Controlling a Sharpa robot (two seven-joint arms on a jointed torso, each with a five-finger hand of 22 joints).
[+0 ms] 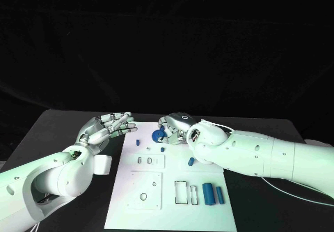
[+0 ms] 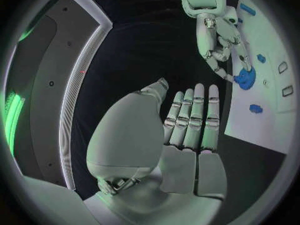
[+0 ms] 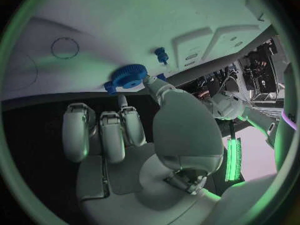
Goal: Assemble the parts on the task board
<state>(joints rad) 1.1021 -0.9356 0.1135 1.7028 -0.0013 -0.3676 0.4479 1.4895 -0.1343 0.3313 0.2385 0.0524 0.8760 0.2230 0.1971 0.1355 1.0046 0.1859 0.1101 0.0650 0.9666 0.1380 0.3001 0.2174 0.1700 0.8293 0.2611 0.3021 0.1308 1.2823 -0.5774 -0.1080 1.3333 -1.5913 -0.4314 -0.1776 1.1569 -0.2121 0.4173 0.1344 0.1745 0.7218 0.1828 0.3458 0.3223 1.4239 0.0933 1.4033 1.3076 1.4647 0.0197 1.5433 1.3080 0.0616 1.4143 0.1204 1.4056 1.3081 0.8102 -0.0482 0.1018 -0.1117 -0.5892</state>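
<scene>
Right wrist view: my right hand (image 3: pixel 134 135) is letting go of the blue gear (image 3: pixel 129 76) by its toothed rim at the far edge of the task board (image 3: pixel 125 30), and my left hand (image 1: pixel 111 126) hovers open and empty just beyond the board's far left corner. The gear looks like light, rigid, slick plastic, so I judge the ridged rim the best hold, gripped firmly without squeezing hard.
</scene>
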